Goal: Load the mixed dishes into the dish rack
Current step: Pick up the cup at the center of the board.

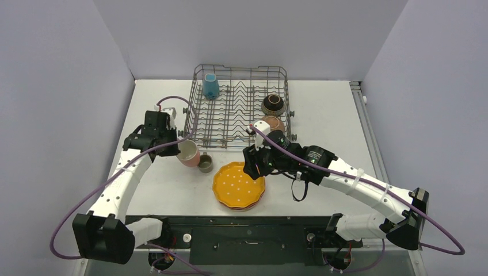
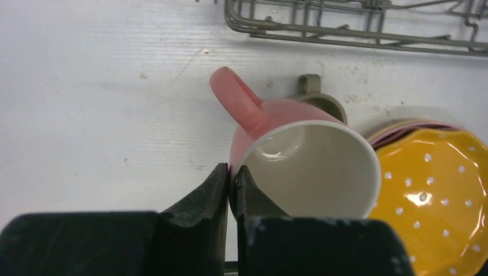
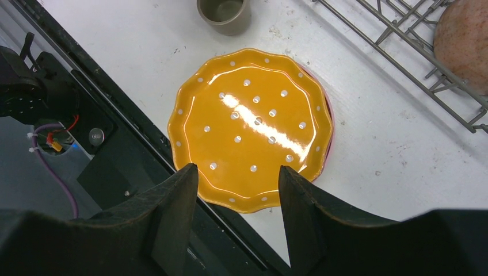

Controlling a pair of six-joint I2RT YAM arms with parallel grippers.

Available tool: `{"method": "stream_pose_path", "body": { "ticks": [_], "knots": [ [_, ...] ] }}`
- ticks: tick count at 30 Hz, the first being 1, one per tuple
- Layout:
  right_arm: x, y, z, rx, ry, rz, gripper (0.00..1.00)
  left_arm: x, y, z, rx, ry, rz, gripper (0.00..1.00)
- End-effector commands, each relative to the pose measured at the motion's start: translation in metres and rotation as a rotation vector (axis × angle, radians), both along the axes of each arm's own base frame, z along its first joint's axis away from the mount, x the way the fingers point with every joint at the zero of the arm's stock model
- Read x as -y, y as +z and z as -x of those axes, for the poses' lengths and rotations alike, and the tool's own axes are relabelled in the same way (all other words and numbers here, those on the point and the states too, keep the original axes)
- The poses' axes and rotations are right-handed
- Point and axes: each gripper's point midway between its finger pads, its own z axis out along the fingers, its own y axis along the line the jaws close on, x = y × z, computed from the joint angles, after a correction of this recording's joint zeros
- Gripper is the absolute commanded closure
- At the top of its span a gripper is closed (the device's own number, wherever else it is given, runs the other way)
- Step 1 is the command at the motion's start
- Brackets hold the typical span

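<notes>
Left wrist: L tool pinching pink cup rim; likely slick, fragile. R tool half-open over plate; grab by scalloped edge, gently.

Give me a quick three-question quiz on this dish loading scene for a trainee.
1. True or false: the left end effector is shut on the rim of the pink handled ceramic cup.
2. What lies below the open right end effector? A) grey-green cup B) scalloped orange-yellow white-dotted plate C) dark brown bowl
3. How many dishes are visible in the grey metal wire dish rack?
Key: 1 true; 2 B; 3 three.
</notes>
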Motion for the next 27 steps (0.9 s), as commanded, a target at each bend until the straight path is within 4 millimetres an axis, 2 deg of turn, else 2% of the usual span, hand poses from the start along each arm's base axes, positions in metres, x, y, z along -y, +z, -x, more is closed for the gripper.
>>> {"method": "stream_pose_path", "body": {
  "ticks": [1, 7, 13, 18, 27],
  "knots": [
    [-0.005, 0.024, -0.005, 0.054, -0.005, -0.056, 0.50, 0.043, 0.049, -0.003, 0.142, -0.196, 0.108, 1.00],
    [-0.008, 0.027, -0.005, 0.044, -0.018, -0.078, 0.50, 0.081, 0.069, 0.012, 0.193, -0.358, 0.149, 1.00],
    [-0.015, 0.029, -0.006, 0.018, -0.041, -0.115, 0.49, 0.107, 0.083, 0.024, 0.223, -0.453, 0.146, 1.00],
    [-0.020, 0.030, -0.011, -0.003, -0.081, -0.136, 0.49, 0.127, 0.085, 0.032, 0.224, -0.494, 0.153, 1.00],
    [-0.030, 0.034, -0.016, -0.045, -0.138, -0.179, 0.49, 0.149, 0.083, 0.036, 0.215, -0.504, 0.168, 1.00]
  ]
}}
